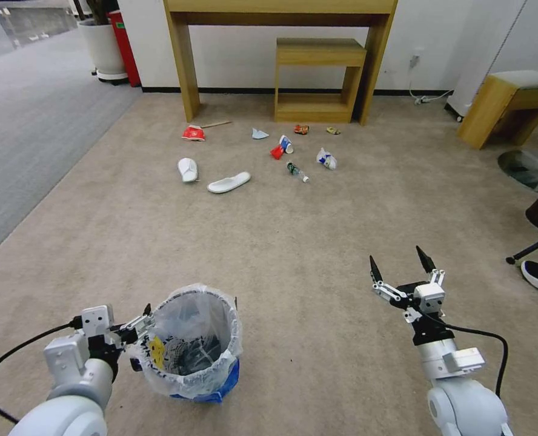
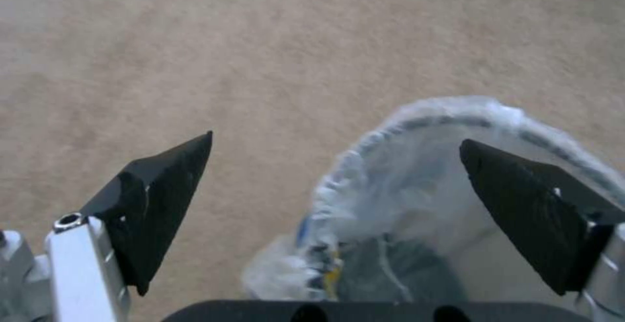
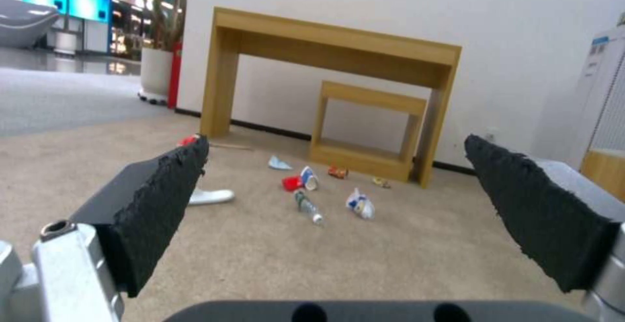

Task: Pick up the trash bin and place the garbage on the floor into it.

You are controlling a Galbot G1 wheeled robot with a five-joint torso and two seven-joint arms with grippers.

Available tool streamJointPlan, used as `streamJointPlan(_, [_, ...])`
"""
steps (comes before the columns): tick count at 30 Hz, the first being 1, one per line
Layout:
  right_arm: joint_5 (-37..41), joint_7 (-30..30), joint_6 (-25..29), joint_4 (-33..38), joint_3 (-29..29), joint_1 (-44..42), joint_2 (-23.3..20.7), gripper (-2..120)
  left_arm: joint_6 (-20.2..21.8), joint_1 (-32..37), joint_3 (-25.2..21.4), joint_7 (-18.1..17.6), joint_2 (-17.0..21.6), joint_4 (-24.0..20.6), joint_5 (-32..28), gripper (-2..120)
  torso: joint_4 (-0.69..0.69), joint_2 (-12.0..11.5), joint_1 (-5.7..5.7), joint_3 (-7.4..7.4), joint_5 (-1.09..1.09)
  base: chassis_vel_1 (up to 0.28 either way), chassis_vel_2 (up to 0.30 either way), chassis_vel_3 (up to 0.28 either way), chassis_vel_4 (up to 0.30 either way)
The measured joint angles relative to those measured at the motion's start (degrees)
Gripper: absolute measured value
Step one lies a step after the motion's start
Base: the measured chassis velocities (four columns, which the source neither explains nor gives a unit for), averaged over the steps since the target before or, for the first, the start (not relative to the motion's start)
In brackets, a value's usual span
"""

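Head view: one trash bin point(image 1: 196, 345), two slippers point(image 1: 228, 182), both grippers' jaws apart.

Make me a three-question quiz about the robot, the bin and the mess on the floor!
1. Where is the trash bin?
A. under the wooden table
B. beside the left tool
C. on the stool

2. How many white slippers lie on the floor?
A. two
B. four
C. none

3. How is the right tool?
A. shut on a cup
B. open, holding nothing
C. inside the bin

Answers: 1 B, the bin's rim sits at the left tool. 2 A, one slipper and another lie together. 3 B, its fingers are spread over bare carpet.
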Motion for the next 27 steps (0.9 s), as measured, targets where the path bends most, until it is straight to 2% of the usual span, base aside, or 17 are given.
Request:
streamJointPlan(1, [-0.12, -0.01, -0.02, -0.93, -0.23, 0.44, -0.04, 100, 0.7, -1.3, 1.72, -0.44, 0.3, 0.89, -0.72, 100, 0.01, 0.0, 0.0, 0.0, 0.02, 0.0, 0.0, 0.0, 0.0])
streamJointPlan(3, [-0.2, -0.01, -0.05, -1.14, -0.3, 0.55, -0.04, 100, 0.72, -1.84, 2.28, -0.49, 0.28, 1.67, -0.28, 100, 0.0, 0.0, 0.0, 0.0, 0.01, 0.0, 0.0, 0.0, 0.0])
streamJointPlan(5, [-0.46, -0.09, -0.15, -1.66, -0.65, 0.95, 0.05, 100, 0.71, -3.78, 4.88, -0.51, -0.1, 5.58, 2.72, 100, 0.0, 0.0, 0.0, 0.0, 0.01, 0.0, 0.0, 0.0, 0.0])
streamJointPlan(7, [-0.49, -0.1, -0.19, -1.72, -0.67, 0.99, 0.05, 100, 0.69, -4.03, 5.32, -0.5, -0.13, 6.25, 3.17, 100, 0.0, 0.0, 0.0, 0.0, 0.0, 0.0, 0.0, 0.0, 0.0])
streamJointPlan(9, [-0.62, -0.13, -0.45, -2.03, -0.71, 1.24, 0.05, 100, 0.57, -5.5, 7.89, -0.37, -0.19, 10.4, 6.18, 100, 0.0, 0.0, 0.0, 0.0, 0.0, 0.0, 0.0, 0.0, 0.0])
streamJointPlan(11, [-0.63, -0.13, -0.49, -2.11, -0.7, 1.3, 0.06, 100, 0.54, -5.76, 8.23, -0.37, -0.19, 11.21, 6.73, 100, 0.0, 0.0, 0.0, 0.0, 0.01, 0.0, 0.0, 0.0, 0.0])
streamJointPlan(13, [-0.69, -0.13, -0.58, -2.33, -0.65, 1.34, 0.14, 100, 0.39, -7.13, 9.42, -0.37, 0.06, 14.47, 8.63, 100, 0.01, 0.0, 0.0, 0.0, 0.0, 0.0, 0.0, 0.0, 0.0])
streamJointPlan(20, [-1.13, -0.13, -0.47, -2.75, -0.5, 1.07, 0.42, 100, 0.19, -8.4, 9.97, -1.09, 1.29, 18.04, 9.22, 100, 0.0, 0.0, 0.0, 0.0, 0.01, 0.0, 0.0, 0.0, 0.0])
streamJointPlan(23, [-1.27, -0.17, -0.3, -2.86, -0.48, 1.08, 0.57, 100, 0.14, -8.53, 10.11, -1.18, 1.24, 18.97, 9.27, 97, 0.0, 0.0, 0.0, 0.0, 0.01, 0.0, 0.0, 0.0, 0.0])
streamJointPlan(25, [-1.38, -0.21, -0.19, -2.86, -0.47, 1.09, 0.62, 100, 0.07, -8.54, 10.25, -1.19, 1.04, 19.61, 9.53, 88, 0.0, 0.0, 0.0, 0.0, 0.0, 0.0, 0.0, 0.0, 0.0])
streamJointPlan(26, [-1.38, -0.21, -0.19, -2.86, -0.47, 1.09, 0.62, 100, 0.07, -8.54, 10.25, -1.19, 1.04, 19.61, 9.53, 88, 0.0, 0.0, 0.0, 0.0, 0.0, 0.0, 0.0, 0.0, 0.0])
streamJointPlan(27, [-1.45, -0.27, -0.11, -2.87, -0.45, 1.1, 0.63, 100, 0.02, -8.51, 10.27, -1.14, 1.09, 19.94, 10.05, 82, 0.0, 0.0, 0.0, 0.0, 0.01, 0.0, 0.0, 0.0, 0.0])
